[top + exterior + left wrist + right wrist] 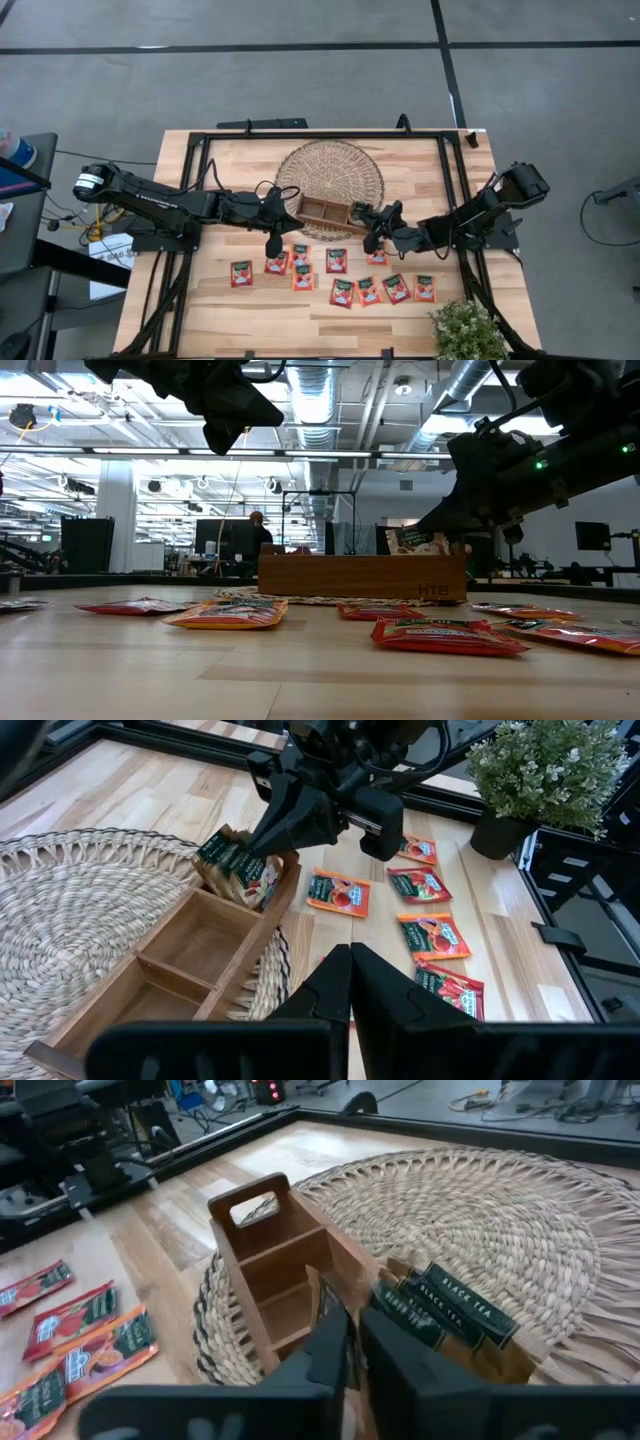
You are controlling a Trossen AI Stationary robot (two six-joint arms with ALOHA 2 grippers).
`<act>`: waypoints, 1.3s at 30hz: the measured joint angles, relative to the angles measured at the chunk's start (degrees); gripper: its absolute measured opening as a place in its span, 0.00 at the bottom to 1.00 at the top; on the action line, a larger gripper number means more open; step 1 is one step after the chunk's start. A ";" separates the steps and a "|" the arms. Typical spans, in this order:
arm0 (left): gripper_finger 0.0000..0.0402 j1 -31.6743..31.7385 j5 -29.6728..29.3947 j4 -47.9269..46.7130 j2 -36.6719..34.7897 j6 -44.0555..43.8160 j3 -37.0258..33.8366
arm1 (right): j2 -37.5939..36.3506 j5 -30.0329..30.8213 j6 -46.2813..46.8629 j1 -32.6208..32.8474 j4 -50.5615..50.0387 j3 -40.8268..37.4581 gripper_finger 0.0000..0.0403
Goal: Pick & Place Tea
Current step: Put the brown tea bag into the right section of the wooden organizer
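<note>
We see the right claw (366, 214) at the right end of the wooden tray (322, 212), its fingers a slit apart over the end compartment. Whether it grips anything, we cannot tell. Two or three beige sachets (238, 870) with dark green "BLACK TEA" bands stand tilted in that end compartment, right at the claw tips; in the right wrist view the same beige sachets (448, 1320) lie just beside the fingers. In the low view they poke above the tray wall under the right claw (440, 540).

The left claw (273, 244) hangs shut and empty, above the surface (200, 300) just in front of the tray's left end, over the nearest red sachets. In the left wrist view its fingers (335, 990) are pressed together.

The tray sits on a round woven mat (330, 175); its other compartments show bare wood.

Red-orange tea sachets (340, 290) lie flat on the surface in front of the tray, in two loose rows: about five in the nearer-to-tray row, about five more in the front row, one (241, 273) off at the left end. None touch the tray.

A potted plant (465, 328) stands at the front right corner of the surface. A person shows far off in the room in the low view.
</note>
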 joint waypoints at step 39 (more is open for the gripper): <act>0.00 -0.01 2.43 2.79 0.00 0.86 -0.02 | -9.38 -7.58 2.09 -2.78 -20.87 5.35 0.25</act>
